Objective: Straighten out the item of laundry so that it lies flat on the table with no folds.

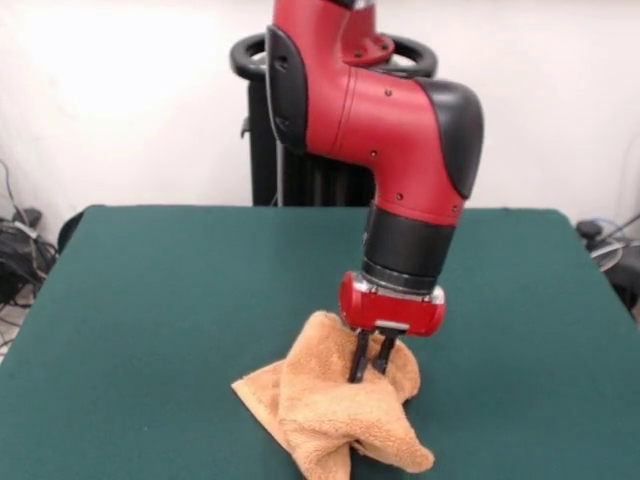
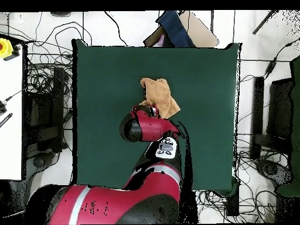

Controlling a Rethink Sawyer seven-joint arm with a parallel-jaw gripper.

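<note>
The orange-tan towel lies crumpled and folded over itself on the dark green table, near the table's front edge in the front view. My gripper comes down at a tilt onto the towel's raised upper part. Its two black fingers stand close together and pinch a fold of the cloth. In the overhead view the towel lies in the upper middle of the table, and the arm's red wrist covers the gripper.
The robot's black pedestal stands behind the table's far edge. Cables and equipment lie on the floor round the table. A dark blue and tan shape shows beyond the table's edge at the top of the overhead view.
</note>
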